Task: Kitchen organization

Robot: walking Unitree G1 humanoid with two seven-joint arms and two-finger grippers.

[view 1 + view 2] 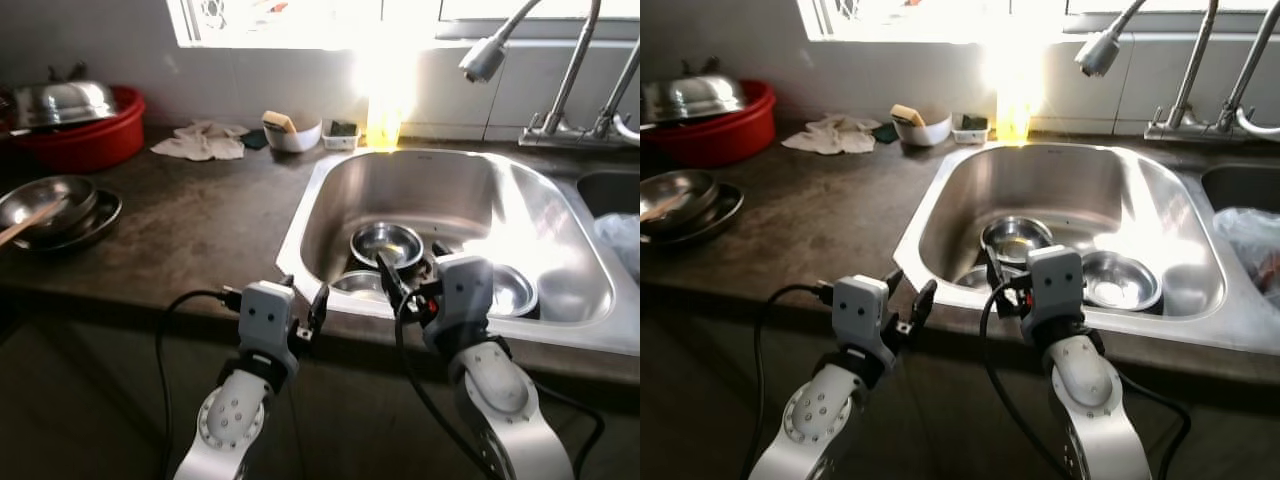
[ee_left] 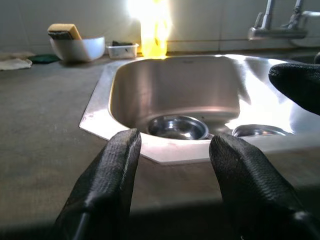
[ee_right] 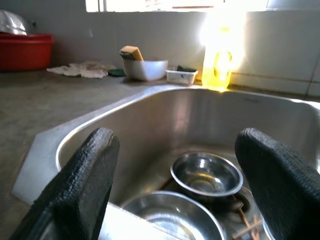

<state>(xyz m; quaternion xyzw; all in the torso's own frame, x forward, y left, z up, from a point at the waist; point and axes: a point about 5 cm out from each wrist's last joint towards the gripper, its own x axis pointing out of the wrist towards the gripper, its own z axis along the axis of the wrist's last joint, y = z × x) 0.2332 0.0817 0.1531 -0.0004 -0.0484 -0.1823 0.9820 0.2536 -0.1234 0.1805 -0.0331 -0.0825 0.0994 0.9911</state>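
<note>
From the head camera you see the sink (image 1: 330, 190) with three steel bowls (image 1: 387, 243) still in its basin, so the tidying looks barely begun; your left gripper (image 1: 318, 308) hangs released at the front edge of the surface (image 1: 200, 220), and your right gripper (image 1: 392, 285) reaches over the sink's near rim, empty. A red basin (image 1: 85, 135) with a steel lid, stacked plates (image 1: 60, 210) and a cloth (image 1: 200, 142) wait further left. In the left wrist view the fingers (image 2: 107, 185) stand apart, holding nothing, aimed at the sink. In the right wrist view the spread fingers (image 3: 82, 185) frame two bowls (image 3: 206, 174); window glare washes out the yellow bottle (image 3: 219, 62), and sticks beside the bowls are hard to identify.
</note>
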